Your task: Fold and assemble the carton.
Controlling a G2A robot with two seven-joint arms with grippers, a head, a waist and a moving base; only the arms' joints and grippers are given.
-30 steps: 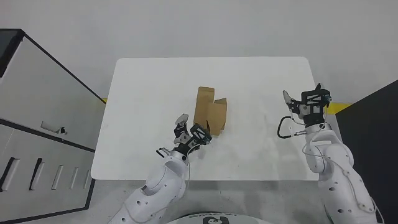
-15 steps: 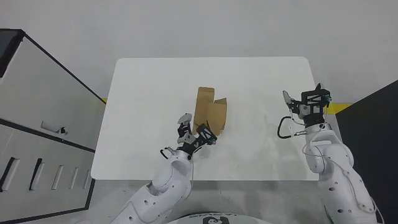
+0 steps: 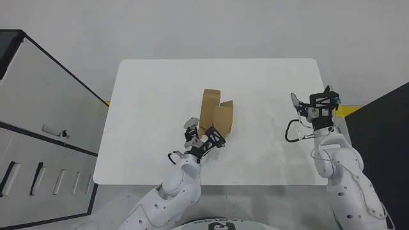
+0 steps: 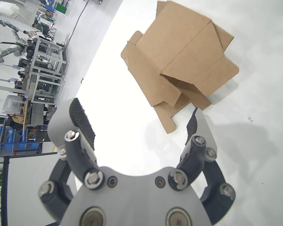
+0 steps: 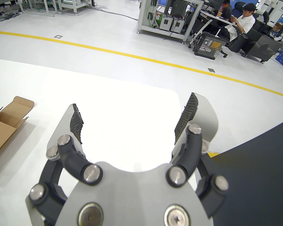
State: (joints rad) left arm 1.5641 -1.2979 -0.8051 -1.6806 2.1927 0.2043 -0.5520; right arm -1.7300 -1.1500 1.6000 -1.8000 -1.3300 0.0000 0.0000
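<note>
Carton (image 3: 216, 114), half-folded, has its near edge partly hidden by spread left jaws; right jaws spread, empty.

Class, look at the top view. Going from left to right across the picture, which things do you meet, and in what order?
From the left: grey metal cabinet → brown cardboard carton → right gripper → black panel.
</note>
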